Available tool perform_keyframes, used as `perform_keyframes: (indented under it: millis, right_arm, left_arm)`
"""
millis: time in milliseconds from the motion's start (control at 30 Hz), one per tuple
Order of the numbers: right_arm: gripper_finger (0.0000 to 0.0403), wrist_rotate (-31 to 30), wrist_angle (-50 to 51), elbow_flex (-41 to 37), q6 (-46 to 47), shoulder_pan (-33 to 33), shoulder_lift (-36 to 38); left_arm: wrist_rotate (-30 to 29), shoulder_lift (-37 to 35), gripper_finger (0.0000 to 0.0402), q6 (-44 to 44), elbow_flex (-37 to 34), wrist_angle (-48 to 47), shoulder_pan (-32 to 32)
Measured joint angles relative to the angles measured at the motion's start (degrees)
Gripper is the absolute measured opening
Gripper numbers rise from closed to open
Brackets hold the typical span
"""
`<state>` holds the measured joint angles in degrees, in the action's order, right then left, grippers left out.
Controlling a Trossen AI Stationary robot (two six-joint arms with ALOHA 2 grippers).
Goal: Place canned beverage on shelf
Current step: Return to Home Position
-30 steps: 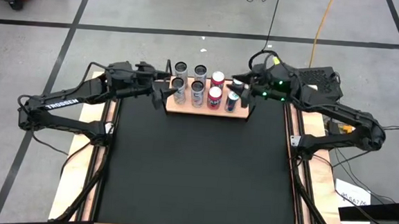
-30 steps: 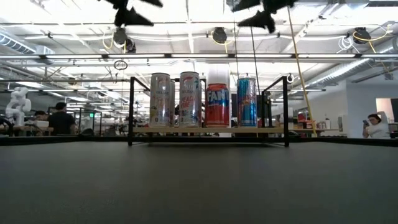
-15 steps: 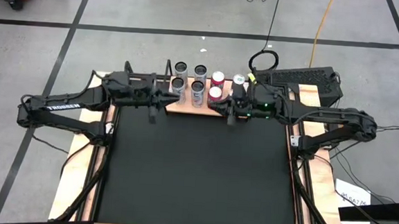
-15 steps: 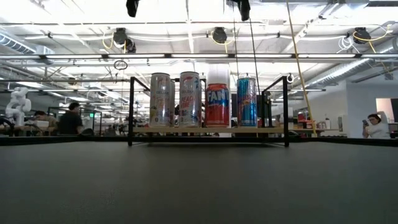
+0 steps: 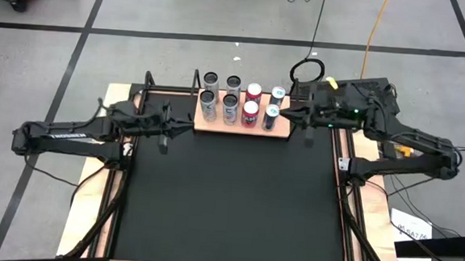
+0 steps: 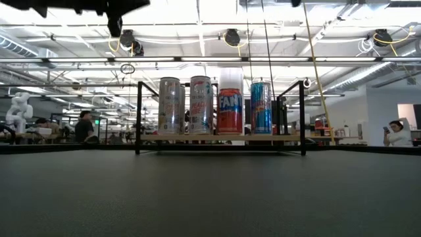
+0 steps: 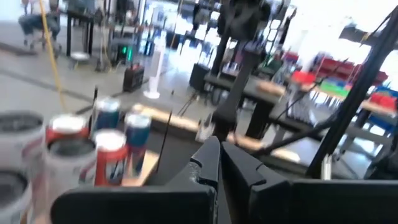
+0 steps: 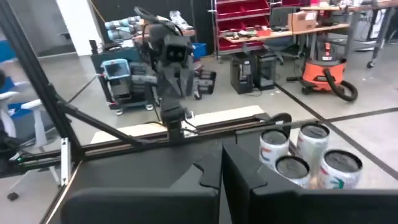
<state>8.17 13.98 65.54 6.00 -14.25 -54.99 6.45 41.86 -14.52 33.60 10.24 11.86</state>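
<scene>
The shelf (image 5: 281, 127), a light-wood board with black end rails, stands at the table's far edge; it also shows in the low view (image 6: 289, 137). Several cans stand upright on it in two rows: silver ones (image 5: 207, 102) at the left, red ones (image 5: 250, 110), and blue ones (image 5: 271, 112) at the right. In the low view the front row shows with a red can (image 6: 229, 110) and a blue can (image 6: 260, 107). My left gripper (image 5: 176, 121) is shut and empty, left of the shelf. My right gripper (image 5: 287, 114) is shut and empty, just right of the shelf's right end.
The black tabletop (image 5: 228, 203) spreads in front of the shelf. Wooden edge strips (image 5: 109, 196) run along the table's sides. A yellow cable (image 5: 373, 34) and a black coiled cable (image 5: 307, 70) lie on the floor behind the table. People show in the room beyond (image 6: 395, 133).
Both grippers have drawn back from the shelf's front. My left gripper has gone toward the table's left edge. My right gripper reached over the shelf's front edge, then went back toward the table's right edge. The cans have stayed upright in place.
</scene>
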Motion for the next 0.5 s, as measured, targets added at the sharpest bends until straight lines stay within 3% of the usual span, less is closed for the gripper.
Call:
perform_keyframes:
  millis: [233, 333, 500]
  right_arm:
    - [0.0, 2.43, -3.37, -13.35, 5.2, -3.85, 9.11]
    - [0.0, 1.07, -7.38, -20.22, 7.11, -4.41, 11.49]
    - [0.0, 2.62, -5.21, -23.52, 14.46, -4.42, 11.98]
  left_arm:
    - [0.63, 2.41, 0.0004, -1.65, -4.25, -0.18, 0.0]
    - [0.66, 2.38, 0.0003, 1.58, -4.28, -0.19, 0.0]
    - [2.69, 2.36, 0.0008, 4.55, -4.28, -0.63, 0.0]
